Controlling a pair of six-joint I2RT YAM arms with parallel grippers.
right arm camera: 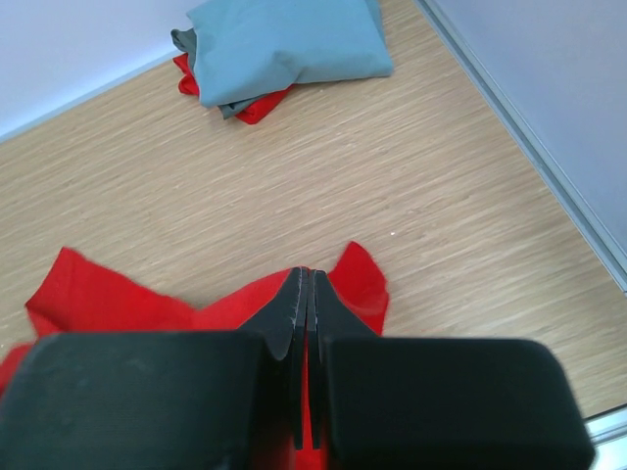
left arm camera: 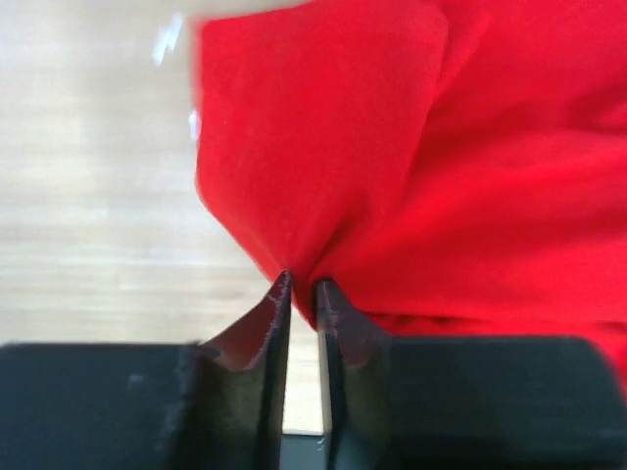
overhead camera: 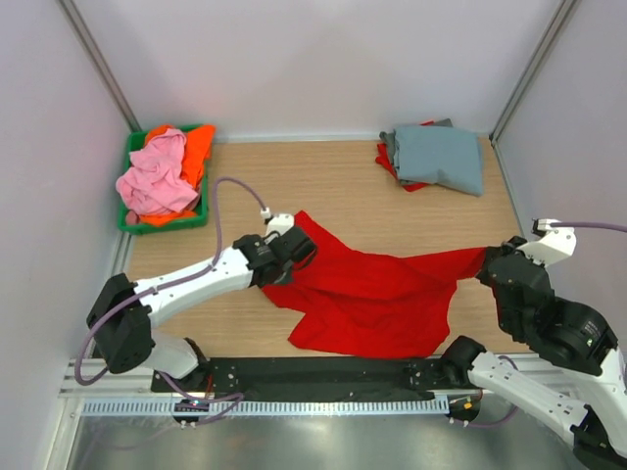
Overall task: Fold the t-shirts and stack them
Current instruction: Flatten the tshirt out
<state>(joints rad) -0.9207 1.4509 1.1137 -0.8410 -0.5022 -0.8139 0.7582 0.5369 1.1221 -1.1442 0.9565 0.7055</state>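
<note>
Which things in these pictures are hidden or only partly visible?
- Top view: orange cloth shirt in green plastic bin, mostly under pink shirt.
- Right wrist view: folded red shirt, mostly under the folded grey-blue shirt.
- Left wrist view: spread bright red shirt, cut off at right.

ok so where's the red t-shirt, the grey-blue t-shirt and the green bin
red t-shirt (overhead camera: 377, 294), top external view, middle of the spread cloth
grey-blue t-shirt (overhead camera: 441, 157), top external view, centre of its top
green bin (overhead camera: 168, 224), top external view, its near rim

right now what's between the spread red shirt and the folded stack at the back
Only bare wooden table separates the red t-shirt from the folded stack, shown in the right wrist and top views.
</note>
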